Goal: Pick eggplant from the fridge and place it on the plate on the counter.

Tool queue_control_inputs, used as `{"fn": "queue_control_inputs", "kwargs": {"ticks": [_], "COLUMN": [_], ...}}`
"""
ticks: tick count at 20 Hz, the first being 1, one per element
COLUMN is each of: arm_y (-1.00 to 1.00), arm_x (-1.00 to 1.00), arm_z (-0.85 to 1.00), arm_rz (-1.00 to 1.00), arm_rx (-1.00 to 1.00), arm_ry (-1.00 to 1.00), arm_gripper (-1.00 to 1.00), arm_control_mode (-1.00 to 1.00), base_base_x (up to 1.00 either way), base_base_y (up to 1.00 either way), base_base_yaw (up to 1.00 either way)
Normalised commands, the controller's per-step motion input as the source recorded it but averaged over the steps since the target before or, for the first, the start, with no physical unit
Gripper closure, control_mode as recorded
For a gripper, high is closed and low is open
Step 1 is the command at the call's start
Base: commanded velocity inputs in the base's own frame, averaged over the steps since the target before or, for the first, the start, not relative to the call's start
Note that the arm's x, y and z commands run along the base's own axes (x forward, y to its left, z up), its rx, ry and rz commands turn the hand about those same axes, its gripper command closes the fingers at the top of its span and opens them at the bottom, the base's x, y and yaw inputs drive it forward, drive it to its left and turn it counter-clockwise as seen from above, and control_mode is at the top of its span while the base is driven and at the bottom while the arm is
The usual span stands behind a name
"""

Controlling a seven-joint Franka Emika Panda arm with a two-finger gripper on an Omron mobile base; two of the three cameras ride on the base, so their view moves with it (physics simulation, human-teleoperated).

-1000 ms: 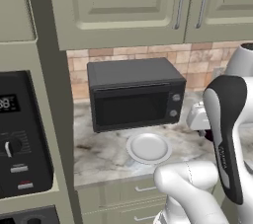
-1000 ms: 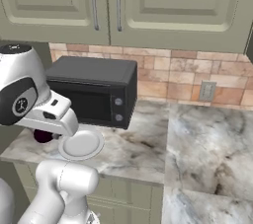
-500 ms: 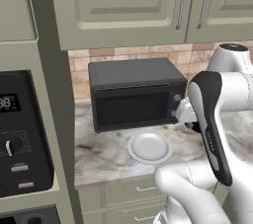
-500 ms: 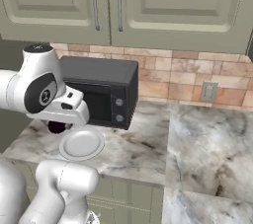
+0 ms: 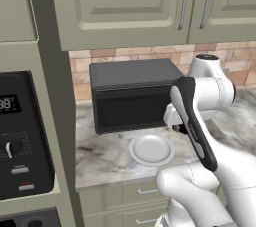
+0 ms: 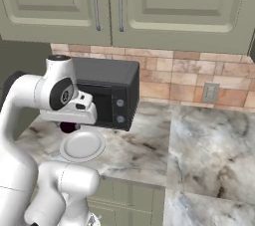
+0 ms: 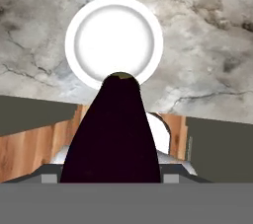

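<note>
My gripper [image 6: 68,125] is shut on the eggplant [image 7: 111,134], a dark purple oval that hangs under the hand. It hovers short of the near rim of the white plate [image 6: 82,145], just in front of the microwave. In the hand view the eggplant's tip overlaps the plate's [image 7: 113,43] lower rim. The plate [image 5: 151,150] lies bare on the marbled counter [image 5: 100,156]. From the left base camera my forearm covers the hand. The fridge is out of view.
A black microwave [image 5: 132,96] stands against the brick backsplash right behind the plate. A black oven panel [image 5: 17,141] sits in the tall cabinet at left. Upper cabinets [image 6: 149,6] hang overhead. The counter [image 6: 209,145] runs on to the right, with a wall outlet [image 6: 210,93].
The arm has swung in over the counter, carrying the eggplant from the plate's outer side to short of its near rim. Plate and microwave have stayed put.
</note>
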Motion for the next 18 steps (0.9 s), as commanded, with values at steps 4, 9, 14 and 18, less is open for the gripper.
{"fn": "queue_control_inputs", "kwargs": {"ticks": [4, 9, 14, 18], "arm_y": [0.16, 0.13, 0.07, 0.00], "arm_x": [0.51, 0.58, 0.63, 0.49], "arm_z": [-0.55, -0.55, -0.50, -0.50], "arm_rz": [0.04, 0.03, 0.01, 0.01], "arm_rx": [0.00, 0.00, 0.00, 0.00], "arm_ry": [0.02, 0.00, 0.00, 0.00], "arm_gripper": [1.00, 1.00, 1.00, 1.00], "arm_control_mode": [-1.00, -1.00, -1.00, -1.00], "base_base_x": [0.00, 0.00, 0.00, 0.00], "base_base_y": [0.00, 0.00, 0.00, 0.00], "base_base_yaw": [0.00, 0.00, 0.00, 0.00]}}
